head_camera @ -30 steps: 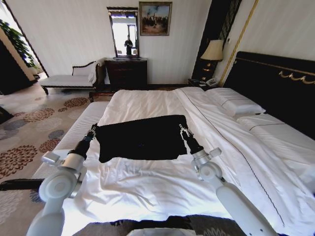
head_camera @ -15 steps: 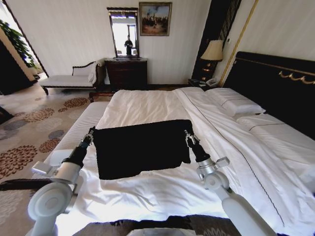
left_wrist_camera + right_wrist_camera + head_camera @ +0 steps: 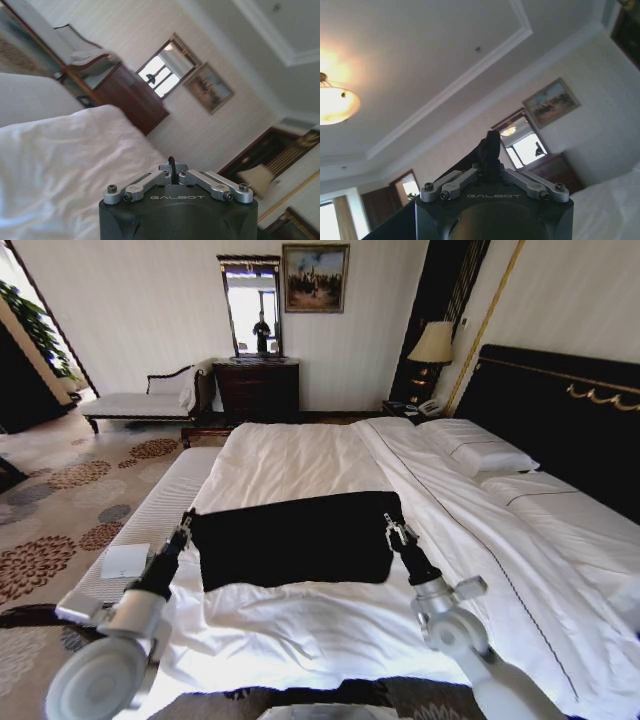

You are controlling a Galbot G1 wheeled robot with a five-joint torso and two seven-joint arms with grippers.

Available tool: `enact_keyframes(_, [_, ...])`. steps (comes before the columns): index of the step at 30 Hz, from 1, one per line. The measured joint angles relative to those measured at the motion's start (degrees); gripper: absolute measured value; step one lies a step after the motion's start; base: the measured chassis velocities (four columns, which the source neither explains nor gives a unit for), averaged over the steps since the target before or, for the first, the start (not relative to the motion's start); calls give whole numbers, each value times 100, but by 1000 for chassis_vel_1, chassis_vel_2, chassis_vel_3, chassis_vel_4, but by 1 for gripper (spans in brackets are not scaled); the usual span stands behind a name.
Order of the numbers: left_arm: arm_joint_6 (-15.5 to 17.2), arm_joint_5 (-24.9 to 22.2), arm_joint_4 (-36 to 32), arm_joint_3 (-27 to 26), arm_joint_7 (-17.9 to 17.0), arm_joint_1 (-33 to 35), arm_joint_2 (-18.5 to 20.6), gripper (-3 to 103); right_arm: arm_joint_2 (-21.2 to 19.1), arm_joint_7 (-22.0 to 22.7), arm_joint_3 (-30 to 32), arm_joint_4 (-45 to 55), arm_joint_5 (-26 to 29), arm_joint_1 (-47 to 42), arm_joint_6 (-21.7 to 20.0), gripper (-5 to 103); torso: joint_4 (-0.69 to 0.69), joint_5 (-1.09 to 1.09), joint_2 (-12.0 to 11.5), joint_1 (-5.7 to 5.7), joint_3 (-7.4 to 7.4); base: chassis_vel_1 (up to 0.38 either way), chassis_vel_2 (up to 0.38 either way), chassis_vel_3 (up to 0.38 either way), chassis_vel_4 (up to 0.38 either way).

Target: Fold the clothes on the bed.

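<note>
step: mid-fold on bed (image 3: 300, 455) | left gripper (image 3: 183, 530), right gripper (image 3: 396, 533): each pinching a shirt (image 3: 295, 538) corner | next: probably lay edge down evenly

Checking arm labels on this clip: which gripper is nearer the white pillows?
The right. The right gripper grips the black T-shirt at its edge toward the pillows; the left gripper grips the opposite edge, by the pale bench.

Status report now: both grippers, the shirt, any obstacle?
Left gripper and right gripper each shut on a shirt corner. Shirt stretched flat over the bed. No obstacle seen.
</note>
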Motion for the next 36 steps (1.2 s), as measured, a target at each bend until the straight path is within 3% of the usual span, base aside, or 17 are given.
enact_keyframes(1, [111, -18, 0, -76, -108, 64, 66, 1, -16, 319, 117, 203, -15, -168, -121, 3, 0, 0, 0, 0, 0, 0, 0, 0, 0])
enact_keyframes(2, [111, -18, 0, -76, -108, 64, 66, 1, -16, 319, 117, 203, -15, -168, -121, 3, 0, 0, 0, 0, 0, 0, 0, 0, 0])
enact_keyframes(5, [424, -193, -2, -201, -451, -21, 281, 1, -74, 1296, 278, 595, -18, -298, -574, 3, -1, -1, 1, -1, 0, 0, 0, 0, 0])
enact_keyframes(6, [424, -193, -2, -201, -451, -21, 281, 1, -74, 1296, 278, 595, -18, -298, -574, 3, -1, -1, 1, -1, 0, 0, 0, 0, 0])
enact_keyframes(8, [662, -264, -2, -126, -675, -406, 489, 1, -154, 2446, 22, 581, 153, 135, -1134, 3, -2, -1, 1, 0, 0, 0, 0, 0, 0])
enact_keyframes(9, [738, -217, -1, -52, -701, -573, 557, 1, -168, 2761, -141, 421, 230, 388, -1306, 3, -1, 0, 0, 0, 0, 0, 0, 0, 0])
enact_keyframes(11, [812, -116, 15, 57, -704, -727, 608, 1, -175, 2929, -351, 157, 290, 673, -1445, 3, 0, 2, -1, 1, 2, 0, 0, 0, 0])
enact_keyframes(12, [922, 357, 863, 485, -567, -1283, 722, 1, -126, 2812, -1154, -1058, 465, 1559, -1686, 3, -1, 2, -1, 1, 2, 0, 0, 0, 0])
enact_keyframes(13, [917, 524, 1345, 648, -516, -1498, 743, 1, -75, 2688, -1461, -1543, 547, 1894, -1715, 3, -2, 3, -1, 1, 2, 0, 0, 0, 0])
enact_keyframes(14, [917, 524, 1345, 648, -516, -1498, 743, 1, -75, 2688, -1461, -1543, 547, 1894, -1715, 3, -2, 3, -1, 1, 2, 0, 0, 0, 0])
enact_keyframes(18, [534, 1023, 3536, 1470, -238, -2845, 682, 1, 390, 2013, -2631, -3724, 512, 3292, -1465, 3, 3, 2, -2, 3, 3, 0, 0, 0, 0])
enact_keyframes(19, [534, 1023, 3536, 1470, -238, -2845, 682, 1, 390, 2013, -2631, -3724, 512, 3292, -1465, 3, 3, 2, -2, 3, 3, 0, 0, 0, 0])
enact_keyframes(21, [196, 1191, 4645, 1841, 41, -3519, 523, 1, 751, 1621, -2933, -4650, 412, 3797, -1281, 3, 0, -2, -3, 6, 5, 0, 0, 0, 0])
enact_keyframes(22, [196, 1191, 4645, 1841, 41, -3519, 523, 1, 751, 1621, -2933, -4650, 412, 3797, -1281, 3, 0, -2, -3, 6, 5, 0, 0, 0, 0])
enact_keyframes(25, [-232, 1248, 5797, 2129, 542, -4203, 209, 1, 1242, 996, -3063, -5484, 77, 4291, -837, 3, -1, 1, -3, 5, 3, 0, 0, 0, 0])
enact_keyframes(30, [-558, 1186, 6375, 2168, 1043, -4449, -128, 1, 1506, 463, -2892, -6019, -44, 4569, -516, 3, 1, 1, -3, 2, 2, 0, 0, 0, 0])
enact_keyframes(36, [-685, 936, 6432, 2038, 1137, -4455, -366, 1, 1502, 129, -2676, -6331, -55, 4797, -339, 3, 0, 1, -2, 2, 1, 0, 0, 0, 0])
